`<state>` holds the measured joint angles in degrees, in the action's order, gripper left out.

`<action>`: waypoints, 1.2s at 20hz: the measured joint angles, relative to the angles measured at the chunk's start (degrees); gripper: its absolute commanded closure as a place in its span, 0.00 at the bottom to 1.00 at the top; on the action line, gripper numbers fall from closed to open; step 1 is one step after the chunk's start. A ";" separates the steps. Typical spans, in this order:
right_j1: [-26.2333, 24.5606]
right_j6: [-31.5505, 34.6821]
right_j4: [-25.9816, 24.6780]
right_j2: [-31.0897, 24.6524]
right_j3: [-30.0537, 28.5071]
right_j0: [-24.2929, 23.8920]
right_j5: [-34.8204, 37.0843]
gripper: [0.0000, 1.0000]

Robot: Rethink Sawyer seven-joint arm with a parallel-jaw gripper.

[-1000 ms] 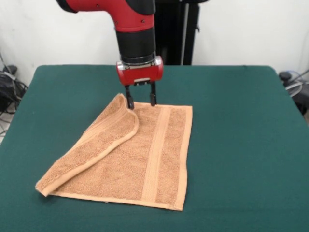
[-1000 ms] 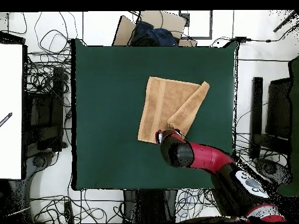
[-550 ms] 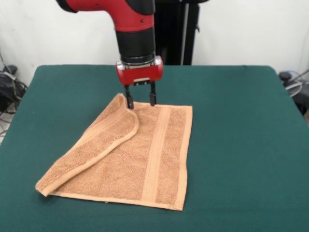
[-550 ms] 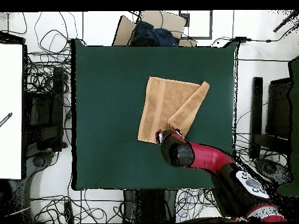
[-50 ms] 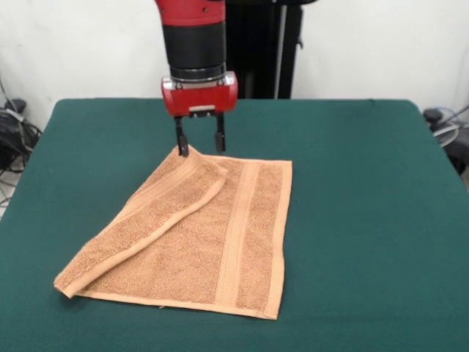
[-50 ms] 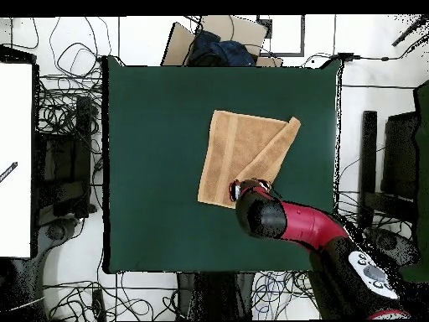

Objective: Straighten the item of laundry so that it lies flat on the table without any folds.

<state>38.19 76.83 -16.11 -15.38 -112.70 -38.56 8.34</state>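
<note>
The item of laundry, a peach-orange terry towel, lies on the green table with its left side folded over diagonally. The flap runs from the far corner down to the near left corner. Woven bands show along the right side. My gripper hangs open just above the towel's far edge, its left fingertip at the tip of the folded corner, with nothing between the fingers. In the overhead view the towel lies right of the table's centre, and the gripper covers its lower right edge.
Cables and equipment surround the table on the floor. A white board lies at the left edge of the overhead view. Dark gear sits beyond the table's left edge in the front view.
The gripper has shifted left in the front view and risen slightly, now over the folded corner. The top of the flap has spread a little to the right.
</note>
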 measured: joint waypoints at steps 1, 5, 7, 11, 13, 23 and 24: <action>0.15 0.00 0.09 0.00 0.00 0.00 0.08 0.00; 0.40 0.00 0.59 0.00 -0.01 0.00 0.11 0.00; 0.48 0.00 0.91 0.00 -0.01 0.00 0.11 0.00; 0.50 0.00 1.04 0.00 -0.02 0.02 0.11 0.00; 0.50 0.00 1.04 0.00 -0.01 0.06 0.11 0.00; -1.88 0.00 0.99 0.32 0.47 1.40 0.11 0.00; -2.33 0.00 0.99 0.39 0.57 1.66 0.11 0.00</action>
<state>35.86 76.83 -15.12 -14.98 -112.14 -36.91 8.44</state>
